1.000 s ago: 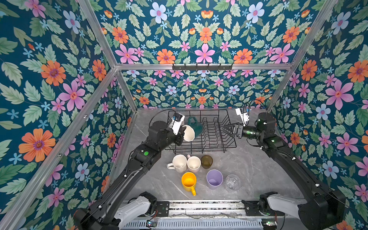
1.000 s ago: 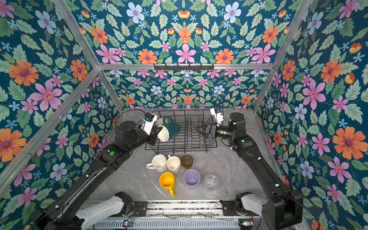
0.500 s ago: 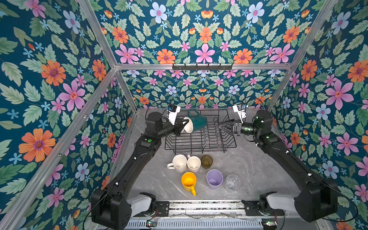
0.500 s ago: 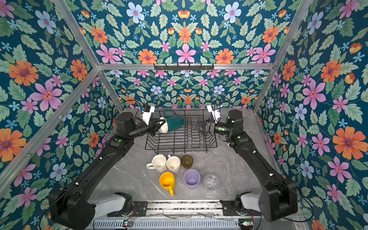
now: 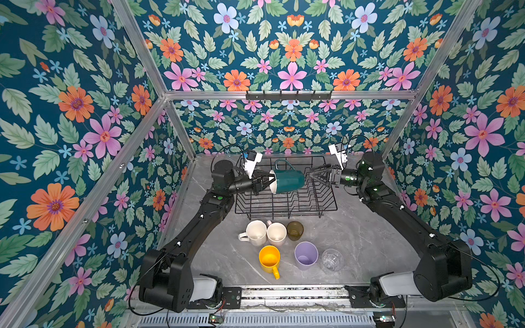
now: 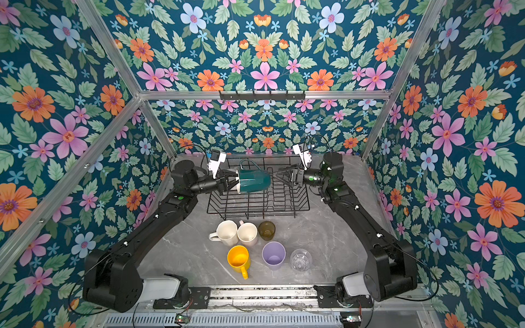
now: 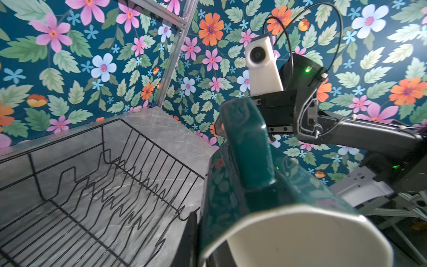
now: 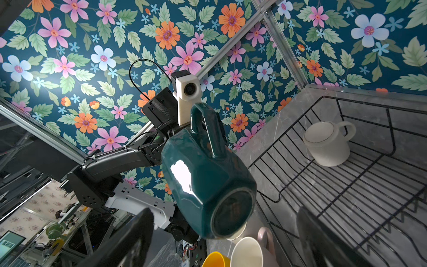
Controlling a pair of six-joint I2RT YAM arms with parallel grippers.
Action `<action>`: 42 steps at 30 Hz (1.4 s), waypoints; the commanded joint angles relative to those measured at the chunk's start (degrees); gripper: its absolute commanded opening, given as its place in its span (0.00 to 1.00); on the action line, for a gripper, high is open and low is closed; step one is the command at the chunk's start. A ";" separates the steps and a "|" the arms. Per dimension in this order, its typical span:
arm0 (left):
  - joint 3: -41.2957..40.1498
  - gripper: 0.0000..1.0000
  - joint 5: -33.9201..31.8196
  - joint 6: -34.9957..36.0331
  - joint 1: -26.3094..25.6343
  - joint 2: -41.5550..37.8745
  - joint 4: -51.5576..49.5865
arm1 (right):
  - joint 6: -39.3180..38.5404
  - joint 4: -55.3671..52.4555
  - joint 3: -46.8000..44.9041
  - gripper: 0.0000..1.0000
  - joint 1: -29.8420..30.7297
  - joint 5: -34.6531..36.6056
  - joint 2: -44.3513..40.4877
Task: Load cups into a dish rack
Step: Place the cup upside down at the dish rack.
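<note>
L gripper (image 5: 268, 181), clamped on green mug (image 5: 287, 181) rim, has swung it sideways above dish rack (image 5: 326, 198), base now just beside wide-open R gripper (image 5: 311, 174): handover likely, mug not yet racked.

My cell, fixtures: walls of teal paper (image 5: 292, 45) printed with pink, orange and pale blue flowers; bare aluminium frame struts (image 5: 122, 164) at the corners; black hook rail (image 5: 288, 96) on the rear crossbar (image 5: 199, 95); grey marble-veined worktop (image 5: 366, 241); slotted metal rail (image 5: 284, 292) along its front edge. Lighting even.
</note>
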 commanded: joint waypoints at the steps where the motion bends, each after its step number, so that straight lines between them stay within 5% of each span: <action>1: -0.18 0.00 4.18 -6.04 0.11 0.96 12.21 | 0.46 3.08 0.78 0.95 0.87 -1.22 0.64; 12: -2.01 0.00 7.57 -13.08 0.14 2.55 22.26 | -1.29 1.59 3.51 0.95 5.10 -2.51 4.23; 42: -2.20 0.00 10.10 -17.54 -0.22 4.04 26.41 | -1.22 1.73 7.17 0.94 10.70 -4.86 8.38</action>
